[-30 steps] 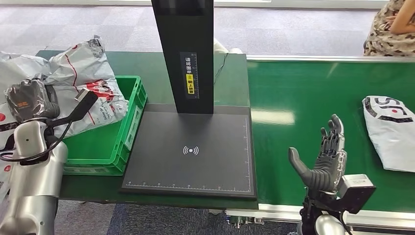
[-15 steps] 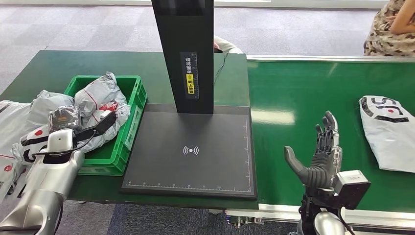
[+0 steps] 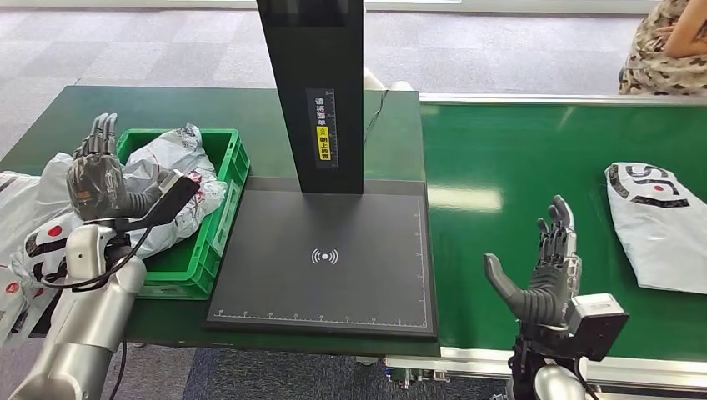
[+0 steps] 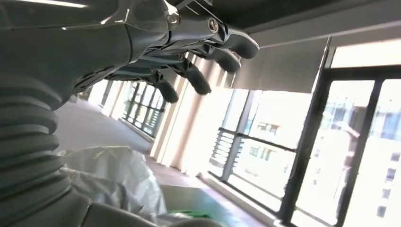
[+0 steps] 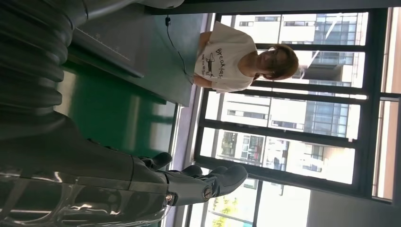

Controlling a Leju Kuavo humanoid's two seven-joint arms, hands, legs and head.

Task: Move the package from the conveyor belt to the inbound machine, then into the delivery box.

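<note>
A white package (image 3: 659, 225) with black and red print lies on the green conveyor belt (image 3: 517, 167) at the right edge. My right hand (image 3: 546, 271) is raised over the belt's near side, left of the package, fingers spread and holding nothing. My left hand (image 3: 102, 171) is up beside the green delivery box (image 3: 218, 221), fingers extended and empty; its fingers (image 4: 208, 52) reach out into open air. Grey packages (image 3: 179, 179) fill the box. The black inbound machine's scan plate (image 3: 325, 254) lies bare between box and belt.
The machine's black column (image 3: 315, 92) rises behind the plate. More white packages (image 3: 29, 225) are heaped left of the box. A person (image 3: 667, 42) sits at the far right beyond the belt. Another person (image 5: 236, 59) in a white shirt stands behind the table.
My left arm dropped, then swung the hand up beside the box with fingers extended. The packages settled into the box. The belt package moved slightly left; my right hand lowered a little.
</note>
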